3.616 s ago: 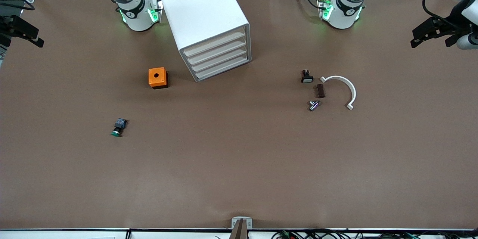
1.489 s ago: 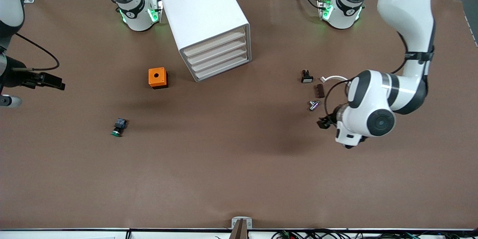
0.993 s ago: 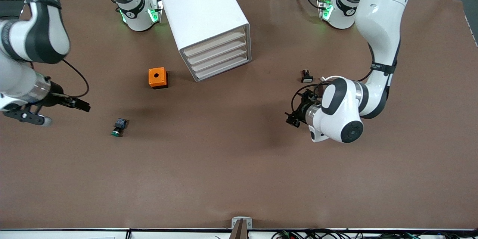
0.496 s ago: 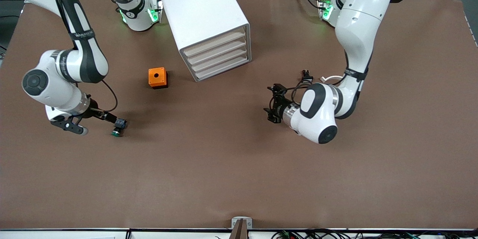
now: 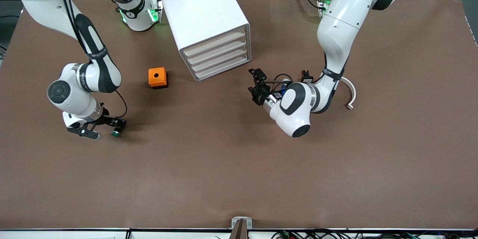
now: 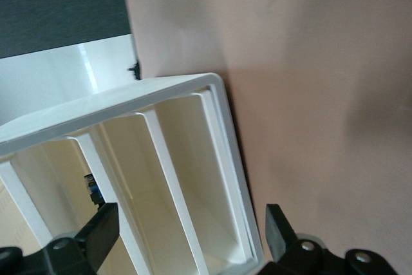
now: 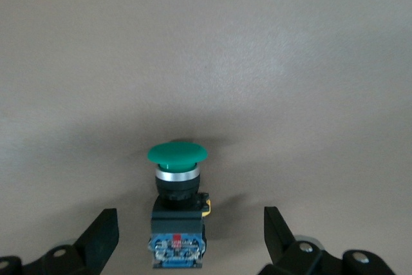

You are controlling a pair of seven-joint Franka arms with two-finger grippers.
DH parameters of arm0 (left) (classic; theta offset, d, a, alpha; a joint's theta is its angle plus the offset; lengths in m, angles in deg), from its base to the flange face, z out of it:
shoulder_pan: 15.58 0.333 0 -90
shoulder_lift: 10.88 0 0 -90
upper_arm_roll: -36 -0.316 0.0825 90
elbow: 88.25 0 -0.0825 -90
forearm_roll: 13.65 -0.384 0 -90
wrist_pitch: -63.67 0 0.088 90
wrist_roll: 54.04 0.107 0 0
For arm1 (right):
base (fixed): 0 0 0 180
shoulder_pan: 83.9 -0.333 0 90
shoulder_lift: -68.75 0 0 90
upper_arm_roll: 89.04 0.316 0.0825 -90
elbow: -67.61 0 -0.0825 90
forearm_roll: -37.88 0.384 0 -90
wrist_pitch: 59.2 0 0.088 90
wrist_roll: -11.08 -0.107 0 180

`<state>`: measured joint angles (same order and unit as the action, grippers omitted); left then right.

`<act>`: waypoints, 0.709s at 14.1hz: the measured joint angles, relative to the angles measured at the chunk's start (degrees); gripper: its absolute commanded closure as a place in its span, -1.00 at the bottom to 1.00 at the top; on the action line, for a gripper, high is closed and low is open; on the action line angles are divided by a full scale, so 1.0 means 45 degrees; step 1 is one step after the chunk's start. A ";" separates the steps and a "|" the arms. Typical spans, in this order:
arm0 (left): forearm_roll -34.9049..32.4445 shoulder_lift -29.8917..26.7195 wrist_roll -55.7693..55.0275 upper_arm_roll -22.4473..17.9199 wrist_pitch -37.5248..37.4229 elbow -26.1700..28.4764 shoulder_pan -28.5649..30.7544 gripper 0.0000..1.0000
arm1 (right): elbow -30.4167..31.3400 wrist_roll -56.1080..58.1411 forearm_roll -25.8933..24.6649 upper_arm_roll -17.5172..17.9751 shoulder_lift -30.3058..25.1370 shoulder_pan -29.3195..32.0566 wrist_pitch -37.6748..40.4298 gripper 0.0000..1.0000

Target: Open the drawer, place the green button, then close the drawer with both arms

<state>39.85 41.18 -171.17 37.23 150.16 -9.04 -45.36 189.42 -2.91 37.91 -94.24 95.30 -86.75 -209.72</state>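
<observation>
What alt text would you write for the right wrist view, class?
A small push button with a round green cap lies on the brown table, between the two open fingers of the right claw. Nothing touches it yet.

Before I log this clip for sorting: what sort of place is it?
Likely a robotics lab bench: brown paper-covered table, two white jointed arms, white four-drawer cabinet, small green-capped push button.

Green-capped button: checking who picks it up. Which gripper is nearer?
Right. The right gripper is over the button, fingers open; the left gripper faces the drawer cabinet.
</observation>
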 measured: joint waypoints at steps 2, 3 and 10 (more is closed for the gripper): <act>0.0448 0.0377 -0.0437 0.0138 -0.0387 0.0000 -0.0108 -1.00 | 0.0071 0.0014 0.0000 0.0026 0.0210 -0.0034 -0.0137 -1.00; 0.0677 0.0551 -0.0548 0.0232 -0.0520 0.0001 -0.0145 -0.84 | 0.0078 0.0014 0.0000 0.0036 0.0246 -0.0045 -0.0137 -1.00; 0.1397 0.0944 -0.0772 0.0348 -0.0710 -0.0002 -0.0797 -0.47 | 0.0233 0.0012 0.0000 0.0115 0.0252 -0.0046 -0.0088 1.00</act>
<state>46.13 45.43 -174.64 38.80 146.96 -9.05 -48.95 190.47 -2.86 37.91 -93.72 96.44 -86.96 -210.11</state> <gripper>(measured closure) 0.251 0.225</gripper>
